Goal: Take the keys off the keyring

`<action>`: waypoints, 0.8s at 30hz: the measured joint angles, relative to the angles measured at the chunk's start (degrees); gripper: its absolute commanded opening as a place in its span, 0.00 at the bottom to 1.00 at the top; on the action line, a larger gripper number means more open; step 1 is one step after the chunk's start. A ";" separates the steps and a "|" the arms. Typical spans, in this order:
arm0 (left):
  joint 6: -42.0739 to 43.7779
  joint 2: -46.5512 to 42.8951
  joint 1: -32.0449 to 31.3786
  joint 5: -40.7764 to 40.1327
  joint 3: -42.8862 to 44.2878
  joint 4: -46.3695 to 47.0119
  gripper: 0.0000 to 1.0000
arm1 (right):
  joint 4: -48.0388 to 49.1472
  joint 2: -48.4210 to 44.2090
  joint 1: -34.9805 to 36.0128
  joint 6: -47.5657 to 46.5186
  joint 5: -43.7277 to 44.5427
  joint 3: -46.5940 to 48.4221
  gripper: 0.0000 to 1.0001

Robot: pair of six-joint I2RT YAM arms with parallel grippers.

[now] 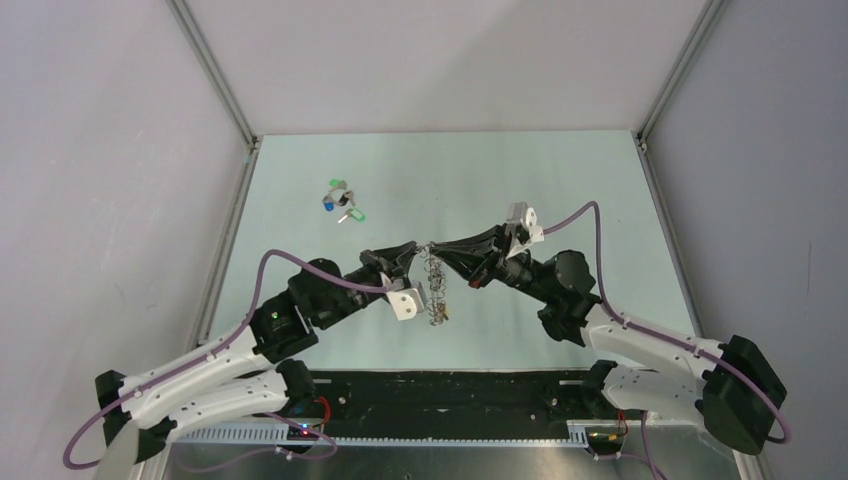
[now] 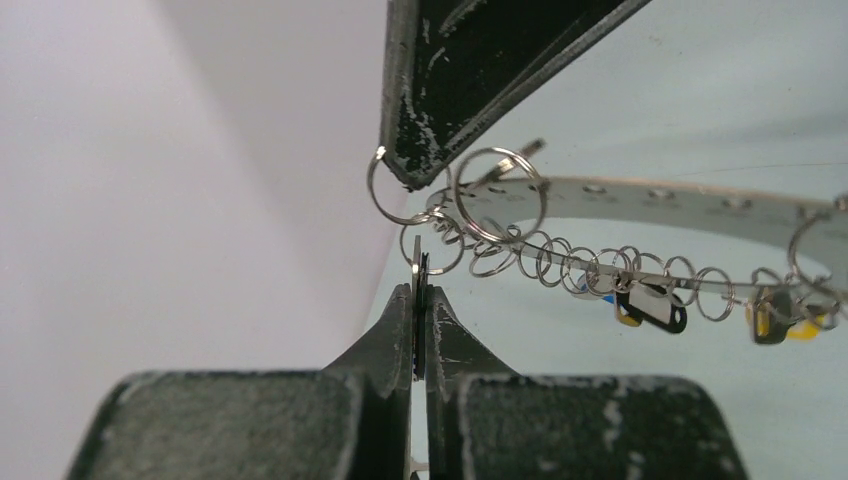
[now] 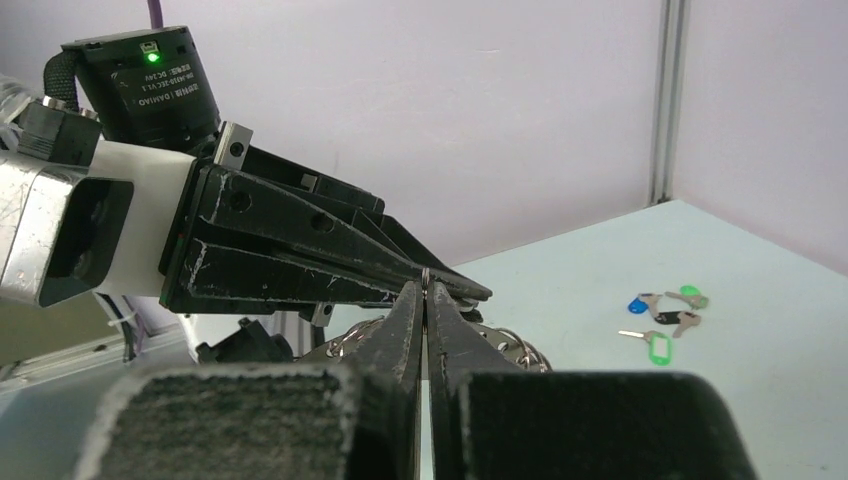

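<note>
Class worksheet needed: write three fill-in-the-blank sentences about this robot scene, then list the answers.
1. The left gripper and the right gripper are both ____, and the keyring hangs between them.
2. The loose keys lie on the ____.
3. The tags of the loose keys are green, black and ____.

Missing words: shut; table; blue.

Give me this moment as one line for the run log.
keyring held aloft | left claw shut at rim | right claw shut at rim | attached keys remain | loose keys on table
</note>
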 measured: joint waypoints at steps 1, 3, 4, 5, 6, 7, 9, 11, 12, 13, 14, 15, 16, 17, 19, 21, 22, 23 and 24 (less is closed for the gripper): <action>0.02 0.00 0.00 -0.02 0.00 0.00 0.00 | 0.98 0.28 -0.33 1.03 -0.50 -0.48 0.00; 0.02 0.02 0.00 -0.24 0.00 0.00 0.00 | 2.32 0.72 -0.94 3.13 -1.62 -1.22 0.00; 0.02 0.02 0.00 -0.42 0.00 0.00 0.00 | 2.82 0.85 -1.18 3.91 -2.16 -1.49 0.00; 0.02 0.02 0.00 -0.52 0.00 0.02 0.00 | 3.34 0.94 -1.42 4.96 -2.69 -1.73 0.00; 0.02 0.02 0.00 -0.57 0.00 0.02 0.00 | 3.61 0.94 -1.51 5.57 -3.06 -1.84 0.00; 0.04 0.02 -0.11 -0.63 0.00 0.00 0.00 | 3.91 0.94 -1.77 6.47 -3.63 -1.88 0.00; 0.04 0.02 -0.20 -0.63 0.00 0.09 0.00 | 4.37 0.94 -2.01 7.78 -4.26 -1.88 0.00; 0.04 0.02 -0.26 -0.63 0.00 0.24 0.00 | 4.48 0.94 -2.21 9.09 -4.96 -1.88 0.00; 0.04 0.02 -0.26 -0.63 0.00 0.28 0.00 | 4.46 0.94 -2.27 9.77 -5.25 -1.88 0.00; 0.07 0.02 -0.26 -0.63 0.00 0.28 0.00 | 4.44 0.94 -2.36 10.36 -5.55 -1.88 0.00; 0.07 0.02 -0.26 -0.66 0.00 0.28 0.00 | 4.39 0.94 -2.45 10.75 -5.77 -1.88 0.00; 0.07 0.02 -0.26 -0.66 0.00 0.28 0.00 | 4.20 0.92 -2.49 11.28 -5.97 -1.88 0.00; 0.07 0.02 -0.26 -0.66 0.00 0.28 0.00 | 3.82 0.92 -2.51 11.74 -6.14 -1.88 0.00; 0.07 0.02 -0.26 -0.66 0.00 0.26 0.00 | 3.39 0.87 -2.54 12.13 -6.36 -1.88 0.00; 0.07 0.02 -0.26 -0.63 0.00 0.20 0.00 | 2.38 0.66 -2.58 12.81 -6.51 -1.88 0.00; 0.07 0.02 -0.26 -0.61 0.00 0.22 0.00 | 1.75 0.26 -2.62 13.55 -6.51 -1.88 0.00; 0.07 0.02 -0.26 -0.59 0.00 0.22 0.00 | 1.31 -0.02 -2.64 13.99 -6.54 -1.88 0.00; 0.07 0.00 -0.31 -0.57 0.00 0.22 0.00 | 0.92 -0.28 -2.69 14.43 -6.56 -1.88 0.00; 0.07 -0.02 -0.37 -0.55 0.00 0.22 0.00 | 0.52 -0.50 -2.73 14.93 -6.56 -1.88 0.00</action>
